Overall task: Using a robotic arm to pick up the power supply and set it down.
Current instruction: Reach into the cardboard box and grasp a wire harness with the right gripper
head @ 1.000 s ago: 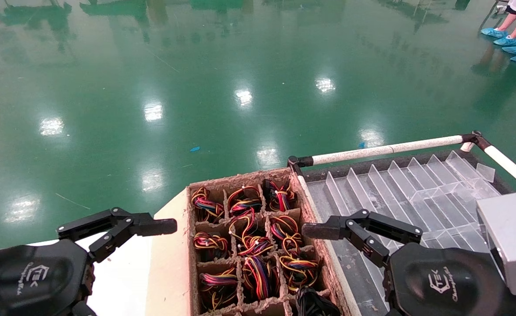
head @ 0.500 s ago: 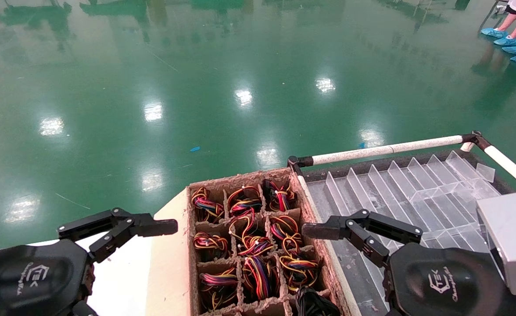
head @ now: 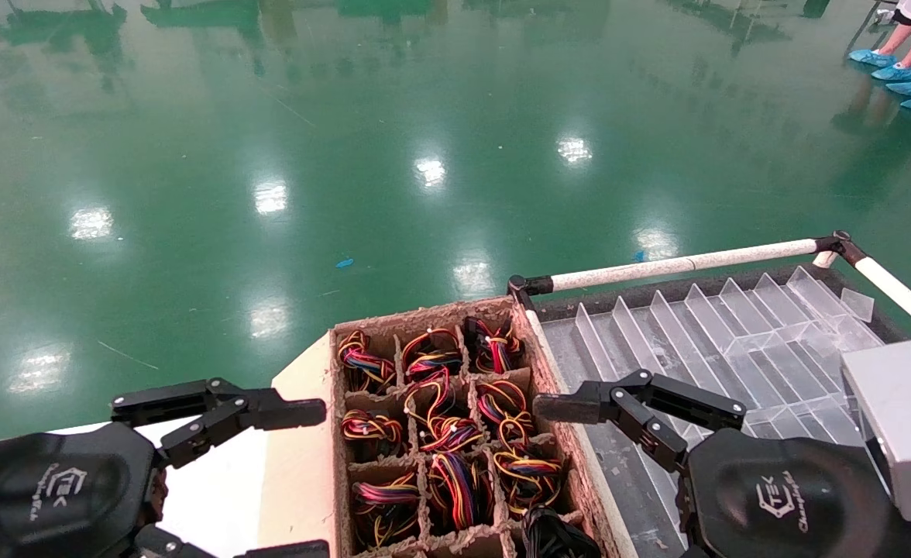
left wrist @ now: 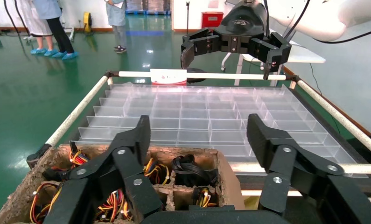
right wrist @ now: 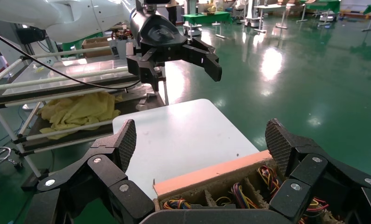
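A brown pulp carton point(head: 424, 313) with several cells holds coils of coloured wires point(head: 453, 490). One bundle of black cables point(head: 550, 535) fills its near right corner cell and also shows in the left wrist view as the black bundle point(left wrist: 189, 167). The power supply's grey box is hidden. My left gripper point(left wrist: 199, 126) hangs open at the carton's left side, its upper finger point(head: 285, 413) over the carton's edge. My right gripper point(right wrist: 202, 135) is open at the carton's right side, one finger point(head: 572, 407) above the rim. Neither holds anything.
A clear plastic divider tray point(head: 734, 333) framed by white rails point(head: 680, 265) lies right of the carton. The carton rests on a white table point(head: 215, 480). Yellow cloth point(right wrist: 76, 109) lies on a lower rack. People point(head: 909, 46) stand far off on the green floor.
My left gripper has closed a little, and its lower finger has come into the head view. The right gripper has not moved.
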### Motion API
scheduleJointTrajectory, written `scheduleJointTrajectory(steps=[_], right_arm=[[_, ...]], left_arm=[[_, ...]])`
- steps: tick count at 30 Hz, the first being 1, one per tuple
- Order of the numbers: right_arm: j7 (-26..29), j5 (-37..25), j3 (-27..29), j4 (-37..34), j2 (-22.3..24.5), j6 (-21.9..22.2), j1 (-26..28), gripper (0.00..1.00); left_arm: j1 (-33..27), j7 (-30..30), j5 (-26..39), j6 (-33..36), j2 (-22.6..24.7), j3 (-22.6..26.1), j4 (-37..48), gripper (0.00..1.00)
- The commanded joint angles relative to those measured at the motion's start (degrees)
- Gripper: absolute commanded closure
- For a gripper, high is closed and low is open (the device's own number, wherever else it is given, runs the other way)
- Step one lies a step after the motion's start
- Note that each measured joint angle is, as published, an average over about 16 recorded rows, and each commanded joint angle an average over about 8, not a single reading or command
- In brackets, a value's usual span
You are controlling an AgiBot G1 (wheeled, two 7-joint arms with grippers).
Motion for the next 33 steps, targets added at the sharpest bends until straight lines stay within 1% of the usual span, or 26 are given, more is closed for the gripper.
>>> scheduleJointTrajectory(steps=[1, 5, 9, 13, 17, 21, 25, 27, 33], right_arm=[[0.01, 0.10, 0.03, 0.01, -0.10, -0.02, -0.01, 0.00], [0.17, -1.04, -0.14, 0.17, 0.64, 0.29, 0.12, 0.00], [1.25, -4.56, -0.91, 1.23, 2.54, 1.41, 0.80, 0.00], [3.38, -10.15, -2.60, 2.77, 4.28, 2.41, 2.54, 0.00], [5.64, -16.29, -4.90, 3.52, 4.85, 2.58, 5.00, 0.00], [7.60, -22.30, -7.36, 3.80, 4.22, 2.39, 7.58, 0.00], [9.08, -27.39, -9.64, 3.99, 2.53, 2.27, 9.95, 0.01], [9.57, -29.41, -10.62, 4.03, 1.47, 2.23, 10.97, 0.18], [10.76, -34.63, -13.22, 4.03, -1.41, 1.96, 13.61, 0.92]], left_arm=[[0.00, 0.00, 0.00, 0.00, 0.00, 0.00, 0.00, 1.00], [0.00, 0.00, 0.00, 0.00, 0.00, 0.00, 0.00, 1.00], [0.00, 0.00, 0.00, 0.00, 0.00, 0.00, 0.01, 1.00], [-0.01, 0.00, 0.00, 0.00, 0.00, 0.01, 0.01, 1.00], [-0.01, 0.01, 0.00, 0.01, 0.00, 0.01, 0.01, 1.00], [-0.01, 0.01, 0.00, 0.01, 0.00, 0.01, 0.01, 1.00], [-0.01, 0.01, 0.00, 0.00, 0.00, 0.01, 0.01, 1.00], [-0.01, 0.01, -0.01, 0.00, 0.00, 0.01, 0.01, 1.00], [-0.01, 0.01, -0.01, 0.00, 0.00, 0.02, 0.01, 1.00]])
